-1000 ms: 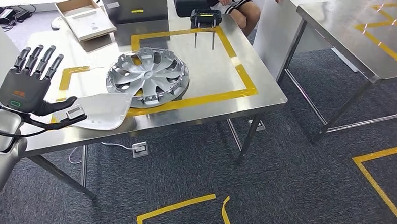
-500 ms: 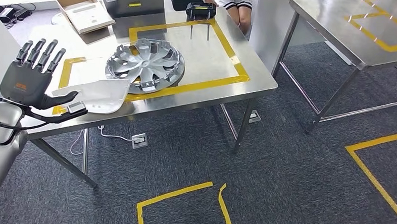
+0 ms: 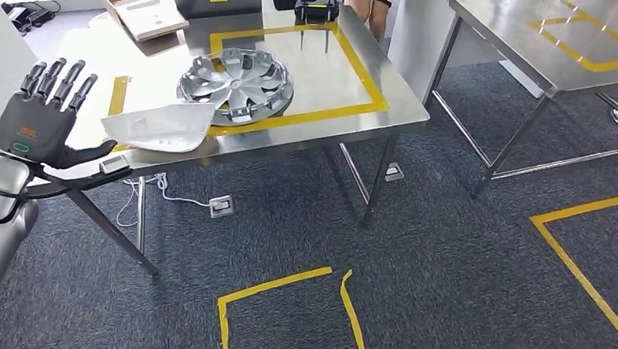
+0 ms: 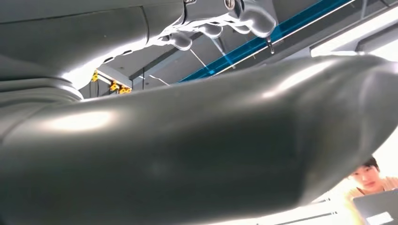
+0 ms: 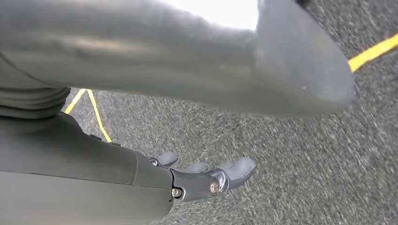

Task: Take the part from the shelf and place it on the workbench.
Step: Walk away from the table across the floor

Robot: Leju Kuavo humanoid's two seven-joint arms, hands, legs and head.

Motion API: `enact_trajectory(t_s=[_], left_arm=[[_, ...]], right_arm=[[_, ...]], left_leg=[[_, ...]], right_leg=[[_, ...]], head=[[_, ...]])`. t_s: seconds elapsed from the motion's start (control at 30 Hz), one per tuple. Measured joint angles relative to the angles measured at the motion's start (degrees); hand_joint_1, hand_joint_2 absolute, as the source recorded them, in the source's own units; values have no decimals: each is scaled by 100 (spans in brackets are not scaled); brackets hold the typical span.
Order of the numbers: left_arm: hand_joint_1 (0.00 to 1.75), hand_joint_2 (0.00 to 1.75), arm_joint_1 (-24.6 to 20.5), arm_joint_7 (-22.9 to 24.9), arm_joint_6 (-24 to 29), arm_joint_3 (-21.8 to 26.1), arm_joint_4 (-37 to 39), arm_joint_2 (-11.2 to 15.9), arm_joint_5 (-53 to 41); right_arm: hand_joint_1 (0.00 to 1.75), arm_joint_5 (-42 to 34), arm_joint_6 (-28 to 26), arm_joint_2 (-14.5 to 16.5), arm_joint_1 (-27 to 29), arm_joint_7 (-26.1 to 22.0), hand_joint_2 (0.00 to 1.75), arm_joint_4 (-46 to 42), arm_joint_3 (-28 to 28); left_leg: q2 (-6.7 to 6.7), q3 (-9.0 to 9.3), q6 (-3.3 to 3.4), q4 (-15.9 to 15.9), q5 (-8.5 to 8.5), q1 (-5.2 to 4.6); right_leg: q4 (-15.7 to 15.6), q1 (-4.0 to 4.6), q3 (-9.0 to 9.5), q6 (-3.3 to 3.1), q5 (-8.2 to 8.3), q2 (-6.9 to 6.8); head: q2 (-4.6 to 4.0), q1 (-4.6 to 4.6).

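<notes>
Left hand raised beside workbench, fingers spread, empty, white part lying by hubcap, right hand loosely spread, empty

The head view looks forward and down from high on the robot, taking in a steel bench and grey carpet. The left wrist view sits very close behind the left hand, facing up toward the ceiling. The right wrist view, equally close behind the right hand, faces down at the same carpet.
</notes>
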Motion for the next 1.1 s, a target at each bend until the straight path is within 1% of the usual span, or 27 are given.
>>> enact_trajectory(t_s=[0.03,0.07,0.13,0.17,0.2,0.23,0.27,0.33,0.37,0.4,0.47,0.5,0.53,0.57,0.63,0.67,0.7,0.73,0.77,0.8,0.83,0.87,0.9,0.93,1.0,1.03,1.1], left_arm=[[0,0,2,-20,0,9,16,-1,0],[0,0,5,-27,0,21,29,0,0],[0,0,27,-37,-1,42,51,2,0],[0,0,42,-42,-1,50,62,2,0],[0,0,55,-46,-1,54,73,3,0],[0,0,65,-49,0,57,81,3,0],[0,0,70,-46,0,61,84,4,0],[0,0,69,-10,0,62,87,5,0],[0,0,65,17,0,61,92,7,0],[0,0,60,42,0,59,100,6,0],[0,0,50,67,0,50,124,9,0],[0,0,44,72,0,44,138,11,0],[0,0,33,79,-1,37,155,15,0],[0,0,20,89,-1,30,170,14,0],[0,0,2,115,-2,12,198,2,-1],[0,0,2,127,-2,3,212,-5,-1],[0,0,4,136,-2,-7,227,-13,-1],[0,0,4,142,-2,-15,242,-20,-1],[0,0,0,146,-2,-23,253,-26,0],[0,0,-12,151,-2,-33,261,-32,0],[0,0,-29,156,-1,-45,267,-40,0],[0,0,-48,160,0,-57,274,-47,1],[0,0,-67,154,2,-67,295,-55,4],[0,0,-81,144,3,-73,330,-65,6],[0,0,-115,123,4,-75,447,-92,6],[0,0,-140,121,4,-75,515,-112,4],[0,0,-214,101,4,-76,689,-155,5]], right_arm=[[0,10,15,2,4,-2,0,0,1],[0,20,28,4,4,-4,0,0,2],[0,32,38,6,0,-12,0,0,2],[0,36,37,6,-2,-15,0,0,2],[0,38,36,7,-3,-13,0,0,2],[0,39,33,7,-4,-9,0,0,2],[0,38,25,8,-7,-2,0,0,2],[0,27,3,4,-25,7,0,0,2],[0,21,-10,3,-34,9,0,0,2],[0,13,-27,3,-44,13,0,0,2],[0,-4,-74,8,-55,21,0,0,2],[0,-13,-101,12,-62,29,0,0,2],[0,-22,-128,15,-65,34,0,0,2],[0,-25,-149,20,-64,38,0,0,1],[0,-28,-173,21,-57,42,0,0,-1],[0,-28,-177,23,-52,45,0,0,-2],[0,-29,-180,26,-48,50,0,0,-2],[0,-30,-184,31,-45,57,0,0,-3],[0,-33,-186,35,-42,72,0,0,-5],[0,-38,-186,38,-41,85,0,0,-8],[0,-48,-187,40,-41,97,0,0,-11],[0,-62,-185,41,-40,105,0,0,-14],[0,-77,-184,41,-39,107,0,0,-17],[0,-96,-180,42,-37,108,0,0,-24],[0,-124,-170,44,-32,109,0,0,-49],[0,-132,-164,48,-30,109,0,0,-63],[0,-135,-158,55,-27,113,0,0,-89]], left_leg=[[-14,-65,50,-10,80,4],[-34,-140,86,-16,164,8],[-99,-330,112,-7,321,0],[-136,-428,113,1,394,-6],[-176,-525,108,10,464,-13],[-210,-618,101,17,531,-20],[-239,-703,94,24,598,-28],[-278,-827,67,28,721,-42],[-295,-852,38,19,778,-40],[-308,-861,0,-2,833,-31],[-318,-862,-83,-62,930,-8],[-284,-886,-116,-50,890,-3],[-226,-935,-147,51,739,1],[-156,-1010,-175,267,488,8],[-55,-1182,-245,973,-87,32],[-40,-1227,-278,1321,-235,44],[-33,-1207,-304,1548,-248,55],[-29,-1105,-324,1601,-149,66],[-25,-897,-342,1439,2,76],[-15,-605,-357,1103,85,89],[-6,-279,-360,680,65,85],[0,-28,-329,321,-11,74],[3,113,-279,79,-111,58],[-1,152,-214,-27,-157,33],[2,84,-73,-38,-99,26],[6,61,-14,-42,-53,27],[11,-3,66,-46,35,32]], right_leg=[[153,-1,-69,27,-197,1],[425,-5,-163,43,-484,6],[1183,5,-347,59,-1020,12],[1487,11,-381,55,-1123,15],[1637,19,-337,41,-1104,19],[1583,31,-198,15,-995,29],[1316,48,51,-27,-867,49],[499,92,653,-131,-834,100],[178,111,859,-171,-869,120],[-7,128,954,-201,-913,126],[-102,132,927,-257,-815,113],[-140,124,900,-295,-744,99],[-175,109,860,-329,-660,84],[-203,91,805,-351,-577,66],[-205,83,650,-365,-438,39],[-199,78,560,-357,-371,25],[-189,69,466,-344,-304,9],[-176,58,372,-326,-242,-7],[-158,44,280,-302,-183,-23],[-133,34,201,-272,-135,-37],[-107,30,131,-235,-94,-48],[-88,33,83,-194,-53,-58],[-80,39,58,-151,-13,-63],[-85,38,44,-108,33,-67],[-88,19,22,-25,75,-61],[-1,7,-24,11,0,-51],[534,-1,-243,67,-380,-25]], head=[[0,1],[0,4],[0,8],[0,8],[0,8],[0,9],[0,9],[0,3],[0,5],[0,11],[0,29],[0,30],[0,21],[0,14],[0,-2],[0,-2],[0,-2],[0,-2],[0,-2],[0,-2],[0,-4],[0,-1],[0,0],[0,1],[0,0],[0,3],[0,15]])
